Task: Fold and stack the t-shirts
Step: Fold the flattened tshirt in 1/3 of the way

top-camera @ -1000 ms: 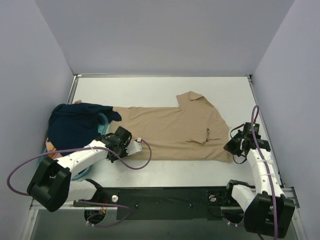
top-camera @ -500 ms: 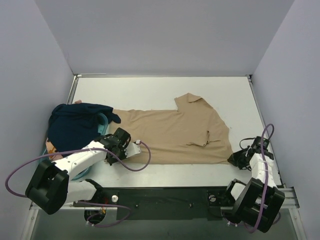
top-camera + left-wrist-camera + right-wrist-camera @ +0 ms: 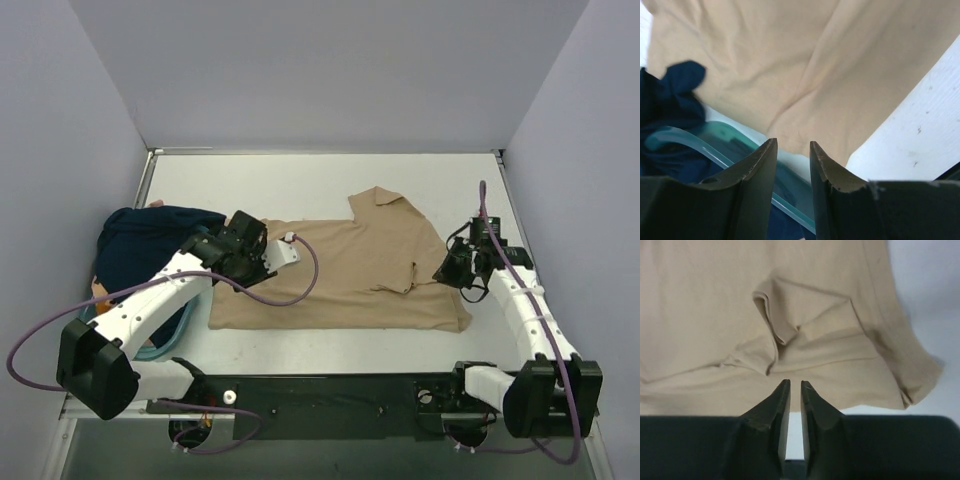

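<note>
The tan t-shirt (image 3: 360, 270) lies flat across the middle of the table, collar end to the right, with a folded sleeve (image 3: 775, 325). It fills the left wrist view (image 3: 790, 60) and the right wrist view (image 3: 715, 305). My left gripper (image 3: 240, 250) hovers over the shirt's left end by the basket. Its jaws (image 3: 792, 145) stand a little apart with nothing between them. My right gripper (image 3: 443, 272) is at the shirt's right edge. Its jaws (image 3: 795, 383) are nearly together and empty. The dark navy t-shirt (image 3: 140, 250) is heaped on the left (image 3: 665, 100).
A teal round basket (image 3: 165, 345) sits at the left under the navy shirt, and its rim (image 3: 720, 132) is close below my left fingers. A bit of orange cloth (image 3: 98, 290) peeks out beside it. Grey walls close in the table on three sides.
My left gripper has moved away from me, from the shirt's near left edge up over its left end. The shirt's left part has shifted. My right gripper moved from the near right corner to the shirt's right edge.
</note>
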Robot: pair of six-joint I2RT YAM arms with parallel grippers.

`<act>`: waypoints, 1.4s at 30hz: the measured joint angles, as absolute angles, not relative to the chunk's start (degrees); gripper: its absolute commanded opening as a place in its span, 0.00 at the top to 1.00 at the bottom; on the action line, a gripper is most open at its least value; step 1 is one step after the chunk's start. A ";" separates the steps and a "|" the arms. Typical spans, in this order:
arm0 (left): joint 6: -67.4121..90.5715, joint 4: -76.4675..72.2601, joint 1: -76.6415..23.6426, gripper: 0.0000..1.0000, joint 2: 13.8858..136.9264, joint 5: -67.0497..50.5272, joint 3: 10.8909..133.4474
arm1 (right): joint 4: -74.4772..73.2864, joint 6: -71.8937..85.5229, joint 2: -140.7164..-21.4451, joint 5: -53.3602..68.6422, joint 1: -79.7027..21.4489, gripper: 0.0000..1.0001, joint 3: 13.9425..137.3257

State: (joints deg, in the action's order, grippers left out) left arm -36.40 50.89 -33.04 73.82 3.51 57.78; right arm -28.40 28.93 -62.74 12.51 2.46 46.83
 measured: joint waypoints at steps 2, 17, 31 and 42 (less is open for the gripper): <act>-35.86 50.61 -33.04 0.57 73.34 1.72 60.25 | -29.41 28.16 -66.04 13.96 0.80 1.00 45.52; -31.03 48.93 -32.40 0.57 73.80 2.35 58.39 | -29.45 27.31 -86.06 15.70 -11.84 1.00 45.39; -31.81 47.92 -28.82 0.57 73.30 3.20 57.23 | -29.76 26.37 -101.49 12.82 -15.35 1.00 64.36; -32.80 47.35 -26.09 0.57 73.76 3.16 57.23 | -31.16 22.11 -111.98 11.11 -20.99 0.90 83.20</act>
State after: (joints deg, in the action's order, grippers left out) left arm -32.80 47.35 -26.09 73.76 3.16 57.23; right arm -31.16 22.11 -111.98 11.11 -20.99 83.20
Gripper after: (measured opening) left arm 0.429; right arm 0.009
